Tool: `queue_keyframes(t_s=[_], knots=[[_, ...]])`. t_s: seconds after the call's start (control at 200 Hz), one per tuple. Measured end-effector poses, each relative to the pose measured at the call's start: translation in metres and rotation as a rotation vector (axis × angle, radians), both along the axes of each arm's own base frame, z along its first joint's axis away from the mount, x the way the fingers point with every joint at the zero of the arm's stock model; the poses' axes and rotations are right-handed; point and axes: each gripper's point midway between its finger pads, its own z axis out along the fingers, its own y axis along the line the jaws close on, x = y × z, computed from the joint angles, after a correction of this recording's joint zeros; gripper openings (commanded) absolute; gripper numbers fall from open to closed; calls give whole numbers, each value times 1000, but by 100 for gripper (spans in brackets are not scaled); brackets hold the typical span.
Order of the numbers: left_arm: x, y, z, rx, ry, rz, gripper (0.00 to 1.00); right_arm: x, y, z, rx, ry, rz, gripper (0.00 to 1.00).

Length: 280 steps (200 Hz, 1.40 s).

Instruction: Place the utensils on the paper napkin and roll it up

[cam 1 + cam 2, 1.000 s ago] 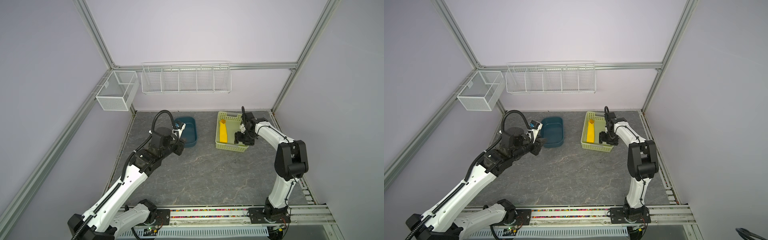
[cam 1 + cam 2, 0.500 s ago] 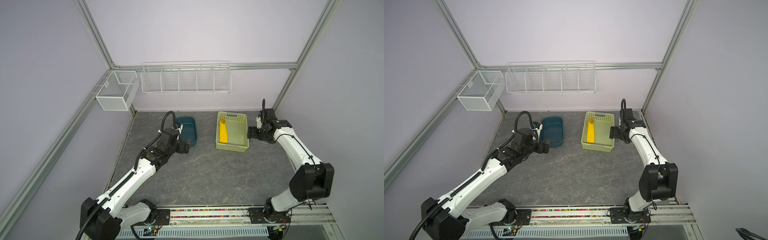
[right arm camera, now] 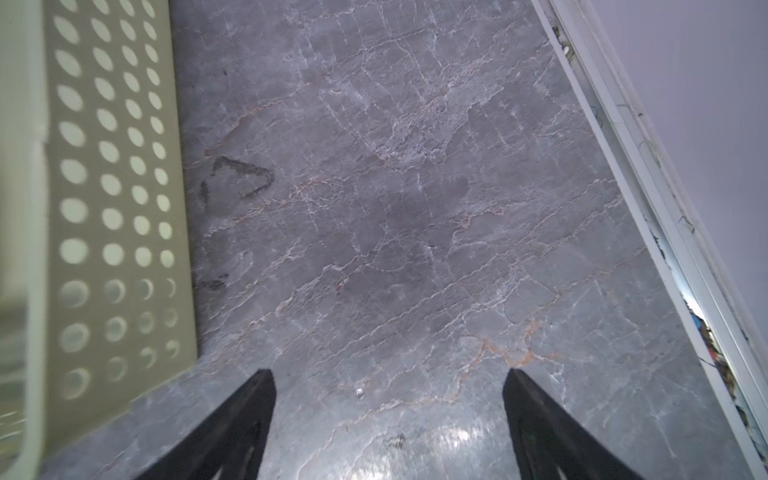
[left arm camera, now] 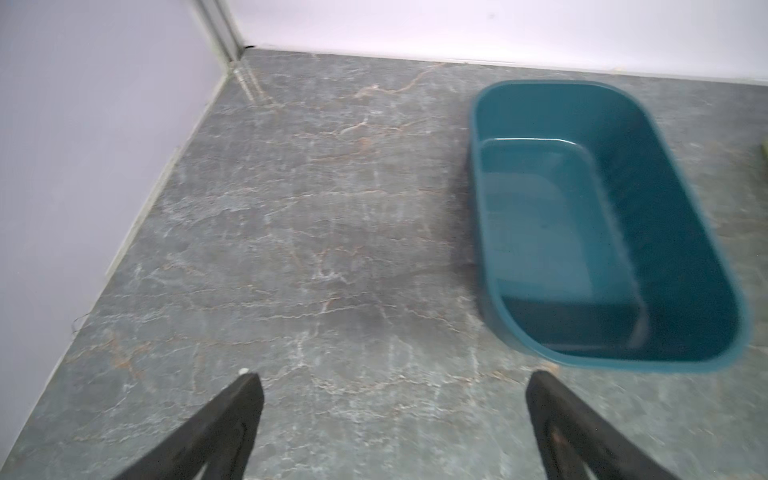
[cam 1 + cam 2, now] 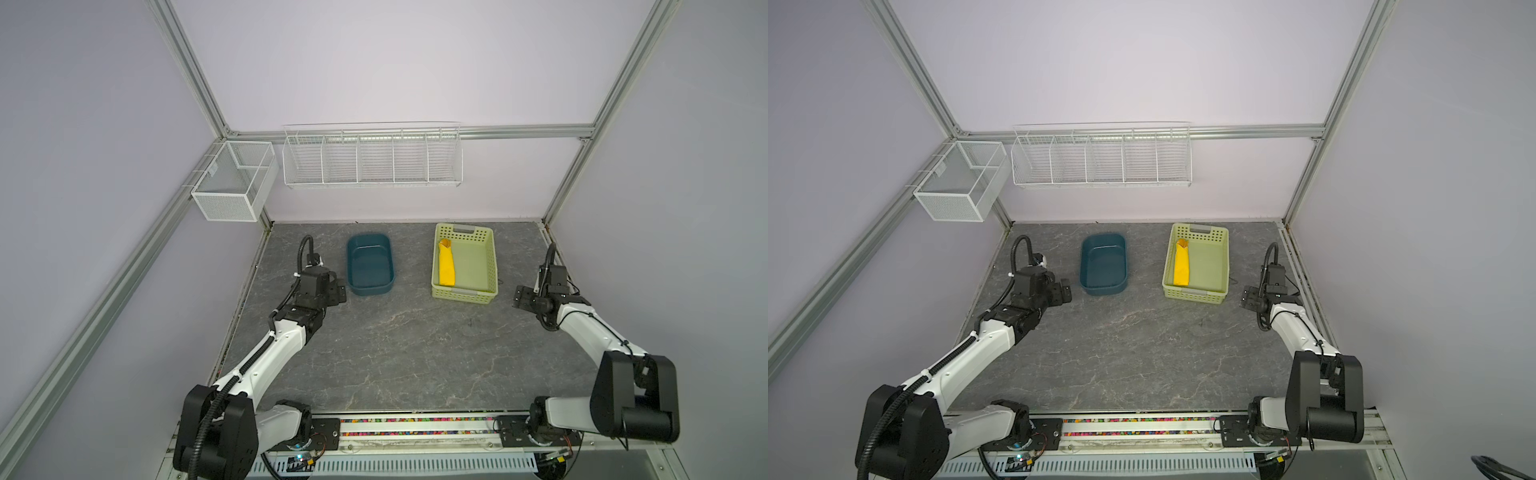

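We are seeing the rolled yellow napkin (image 5: 446, 268) lying in the green perforated basket (image 5: 465, 235), along its left wall — the left end effector (image 4: 390, 382) and right end effector (image 3: 388, 374) are hanging released, empty.

Left gripper (image 4: 390, 376), right gripper (image 3: 388, 372): withdrawn, wider

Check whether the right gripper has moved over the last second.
Yes. The right gripper was over the green basket; now it is outside it, right of its wall and nearer the front, jaws open.
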Motion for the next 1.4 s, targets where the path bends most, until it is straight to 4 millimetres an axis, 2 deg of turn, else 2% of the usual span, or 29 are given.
queue_keyframes(t_s=[0.09, 0.23, 0.365, 0.46, 0.54, 0.67, 0.76, 0.87, 0.935, 1.135, 1.4], knots=[[0, 23, -9, 14, -19, 70, 99, 2, -3, -12, -21, -53, -3, 89], [0, 48, -22, 37, -50, 133, 99, 14, -4, -21, -34, -138, 0, 89], [2, 71, -39, 31, -89, 180, 99, 32, -4, -7, -53, -264, 18, 89], [4, 80, -54, 16, -92, 186, 99, 43, -3, 7, -75, -350, 38, 89], [13, 78, -54, 3, -118, 161, 99, 46, 2, 13, -90, -416, 69, 88], [30, 67, -41, -18, -207, 88, 99, 44, 14, 10, -95, -459, 139, 88], [37, 71, -34, -45, -266, 67, 99, 43, 21, 11, -98, -497, 175, 88], [38, 81, -38, -72, -293, 62, 99, 42, 25, 0, -103, -529, 202, 88], [38, 79, -41, -85, -293, 42, 99, 39, 27, -10, -100, -498, 213, 88], [42, 65, -34, -112, -326, -41, 99, 49, 37, 5, -128, -537, 244, 88], [44, 57, -36, -117, -318, -88, 99, 50, 36, 5, -143, -537, 243, 88]])
